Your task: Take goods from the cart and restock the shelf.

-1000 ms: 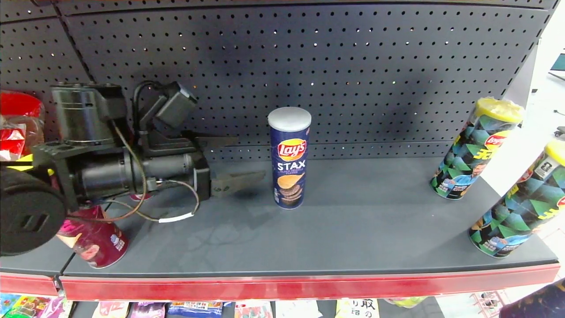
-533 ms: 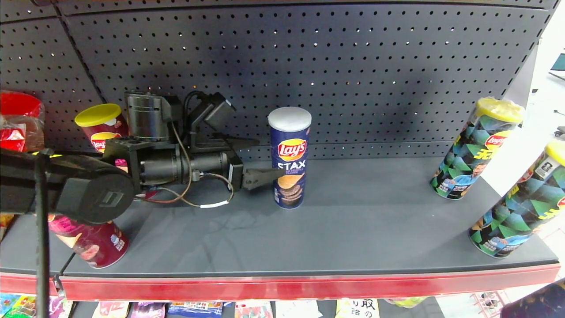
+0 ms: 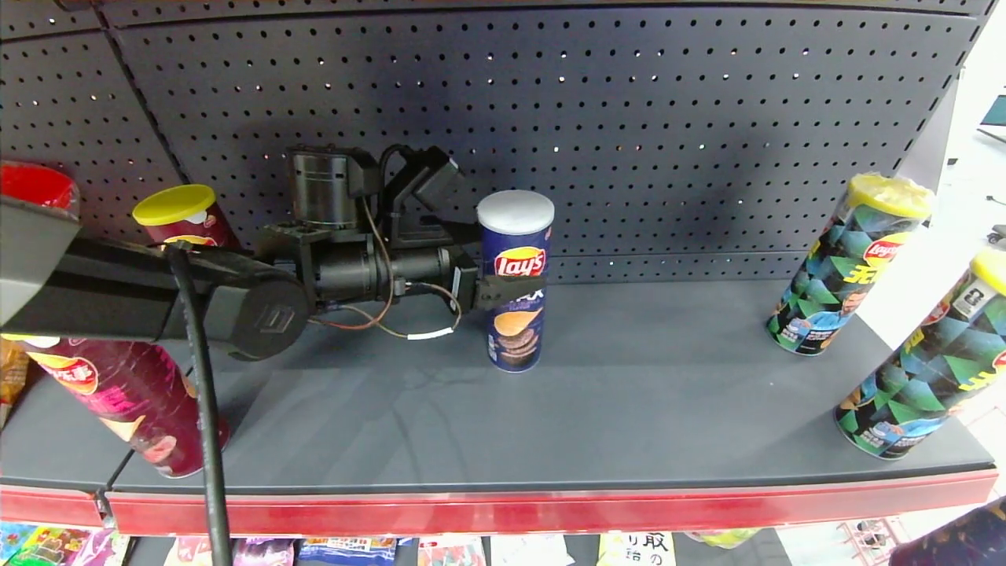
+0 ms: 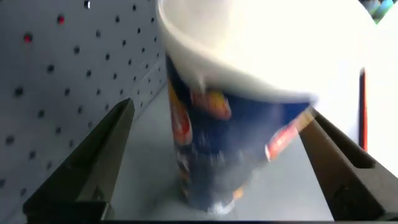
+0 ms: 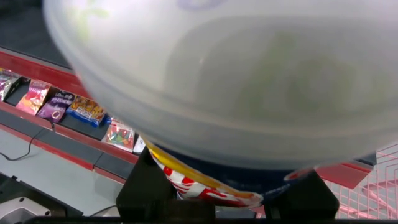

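At the middle of the shelf (image 3: 629, 409) the blue can (image 3: 519, 334) stands upright, white lid up, close to the pegboard (image 3: 629, 118). My head camera has the left claw (image 3: 515, 263) coming at it from 9 o'clock. The near finger crosses the can's front at about mid-height, and the far finger is hidden behind it.

The left wrist camera gives me what the head one can't. There the can (image 4: 224, 137) sits between both fingers (image 4: 93, 168), with a plain gap on the pegboard side. The other finger is just beside the can, and I can't tell whether it touches. So the claw is spread around the can, not pinching it.

The right wrist camera shows the right claw (image 5: 227, 190) clamped on a lidded can (image 5: 224, 93), held in the air above a lower row of snack packs (image 5: 68, 106).

A second ago the left claw was well short of the blue can, back toward 9 o'clock. The arm has since slid toward 3 o'clock until the fingers straddle it. The can itself hasn't budged. The move also uncovered a red can (image 3: 185, 220) with a yellow lid at the back.

Farther out, a maroon can (image 3: 134, 409) stands at 8 o'clock by the front edge. Two patterned cans (image 3: 853, 263) stand at 3 and 4 o'clock at the shelf's end.
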Robot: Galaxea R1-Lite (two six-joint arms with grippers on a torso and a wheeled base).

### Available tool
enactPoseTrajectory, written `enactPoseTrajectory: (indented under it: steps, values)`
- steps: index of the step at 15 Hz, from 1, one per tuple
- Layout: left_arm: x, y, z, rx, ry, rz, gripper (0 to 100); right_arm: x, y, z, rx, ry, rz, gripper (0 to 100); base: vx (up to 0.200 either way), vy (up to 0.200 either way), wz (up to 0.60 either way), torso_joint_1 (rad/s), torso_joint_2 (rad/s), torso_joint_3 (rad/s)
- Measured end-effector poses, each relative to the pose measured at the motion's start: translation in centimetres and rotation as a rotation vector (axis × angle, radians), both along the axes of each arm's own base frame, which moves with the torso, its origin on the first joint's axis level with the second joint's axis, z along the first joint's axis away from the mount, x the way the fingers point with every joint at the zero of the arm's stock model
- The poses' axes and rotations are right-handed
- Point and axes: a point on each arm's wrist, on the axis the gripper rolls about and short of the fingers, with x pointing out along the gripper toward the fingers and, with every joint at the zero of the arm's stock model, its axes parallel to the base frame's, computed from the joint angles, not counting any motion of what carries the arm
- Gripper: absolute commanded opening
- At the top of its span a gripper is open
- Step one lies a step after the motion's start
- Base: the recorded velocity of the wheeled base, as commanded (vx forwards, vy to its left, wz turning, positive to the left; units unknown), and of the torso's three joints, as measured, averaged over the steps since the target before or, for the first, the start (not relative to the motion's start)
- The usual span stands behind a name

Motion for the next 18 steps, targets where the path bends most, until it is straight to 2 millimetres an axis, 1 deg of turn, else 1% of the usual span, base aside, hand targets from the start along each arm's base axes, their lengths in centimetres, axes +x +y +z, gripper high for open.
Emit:
enactPoseTrajectory:
  steps: [6,7,14,16,18]
  values:
    - [0.7,-0.9,-0.6,0.007,0.017,-0.012,100,0.0,0.0,-0.2,-0.001,0.007,0.0,0,0.0,0.0,0.0,0.0,0.0,0.0]
    - [0.7,-1.1,-0.8,0.009,0.02,-0.017,0,0.0,0.0,-0.2,-0.001,0.007,0.0,0,0.0,0.0,0.0,0.0,0.0,0.0]
    - [0.2,-1.3,-1.2,0.014,0.037,-0.036,0,0.0,0.0,-0.1,0.0,0.004,0.0,0,0.0,0.0,0.0,0.0,0.0,0.0]
    - [-1.0,-0.7,-1.5,0.023,0.063,-0.063,0,0.0,0.0,0.0,0.0,0.002,0.0,0,0.0,0.0,0.0,0.0,0.0,0.0]
    - [-2.7,0.1,-1.3,0.024,0.087,-0.101,0,0.0,0.0,0.0,0.001,0.001,0.0,0,0.0,0.0,0.0,0.0,0.0,0.0]
